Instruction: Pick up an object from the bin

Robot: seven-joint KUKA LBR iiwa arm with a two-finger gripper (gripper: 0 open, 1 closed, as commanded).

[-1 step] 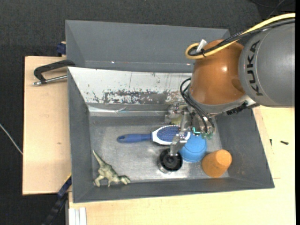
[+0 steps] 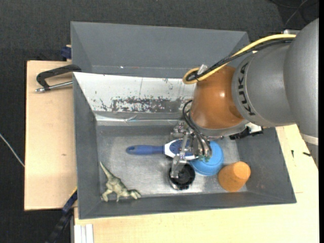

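The gripper (image 2: 188,150) is seen low in the grey metal bin (image 2: 85,151), right against the left edge of a blue round cup (image 2: 213,161), which is taken here as the landmark. It is hung from the orange-covered wrist (image 2: 215,100) that is carried above and behind the cup. Whether the gripper is parted, closed or clamped on anything cannot be told, since its metal parts are seen against a clutter of pale and blue shapes. To the left of the cup a blue-handled utensil (image 2: 144,149) is laid flat on the bin floor, its handle pointed away from the cup and its paler head tucked under the gripper. For that reason this head, or the cup's near rim, is judged the likeliest thing to be picked, though neither can be said to be held. Just below and to the left of the cup a black round cap (image 2: 182,178) is set, near enough to be knocked by a descent. To the lower right of the cup, just beside it, an orange cylinder (image 2: 234,176) is placed. A pale toy dinosaur (image 2: 117,188) is left well apart, far to the lower left of the cup, against the bin's front wall. The pick is judged not yet done, as nothing is seen raised off the floor.
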